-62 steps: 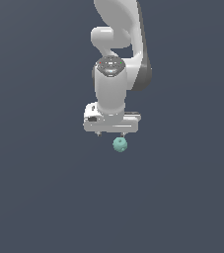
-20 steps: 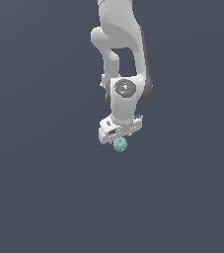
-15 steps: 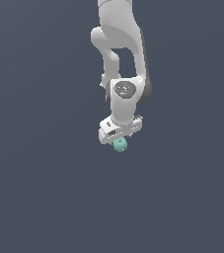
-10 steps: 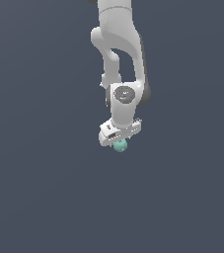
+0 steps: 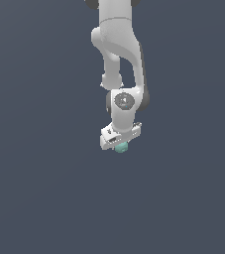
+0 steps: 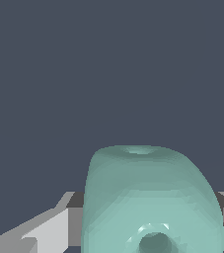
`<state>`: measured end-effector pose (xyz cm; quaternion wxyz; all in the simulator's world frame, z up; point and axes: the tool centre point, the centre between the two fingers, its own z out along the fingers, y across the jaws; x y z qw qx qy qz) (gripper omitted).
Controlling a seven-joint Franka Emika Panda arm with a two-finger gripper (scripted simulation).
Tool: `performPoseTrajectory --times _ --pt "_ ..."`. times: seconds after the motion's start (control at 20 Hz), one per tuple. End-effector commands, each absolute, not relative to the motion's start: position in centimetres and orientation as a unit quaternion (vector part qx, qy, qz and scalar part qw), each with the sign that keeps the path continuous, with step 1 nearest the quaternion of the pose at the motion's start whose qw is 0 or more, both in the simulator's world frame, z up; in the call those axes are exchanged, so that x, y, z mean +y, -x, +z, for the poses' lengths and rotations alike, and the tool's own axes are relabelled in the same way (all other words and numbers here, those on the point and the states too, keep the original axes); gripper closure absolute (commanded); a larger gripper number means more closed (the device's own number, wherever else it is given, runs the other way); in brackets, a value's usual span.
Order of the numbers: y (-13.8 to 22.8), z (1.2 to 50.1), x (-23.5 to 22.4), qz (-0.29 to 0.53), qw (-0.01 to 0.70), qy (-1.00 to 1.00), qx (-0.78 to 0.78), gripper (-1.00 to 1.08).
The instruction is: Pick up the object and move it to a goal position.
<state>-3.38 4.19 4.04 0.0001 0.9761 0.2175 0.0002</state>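
So the thing that mattered here was that the ball (image 5: 121,147) sat right underneath the tool (image 5: 119,144), basically tucked up into it. In the exterior view only the lower half of the teal ball peeked out below the white body of the tool, so there was no sideways offset left to fix. The wrist view backed that up: the ball (image 6: 153,197) filled the near part of the shot right of centre, with a grey finger (image 6: 39,232) on one side of it and another bit of grey just showing on the other.

The fingers looked to be on either side of the ball and close in, but whether they were actually squeezing it or just standing around it, I honestly couldn't tell.

It's a ball, so no long axis to worry about.

The arm came down from the top of the exterior view, folded at the elbow, wrist pointing down with the tool rolled a bit at an angle. No goal marker was visible anywhere.
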Motion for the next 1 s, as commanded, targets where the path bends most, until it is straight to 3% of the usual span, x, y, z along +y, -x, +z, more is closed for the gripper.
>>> performPoseTrajectory --times 0.0,0.55,0.95 --pt "3.4 3.9 4.2 0.000 0.000 -0.976 0.218 1.08" --pt "3.3 4.3 3.9 0.000 0.000 -0.976 0.217 1.08" --pt "2.1 7.5 0.6 0.000 0.000 -0.976 0.217 1.08"
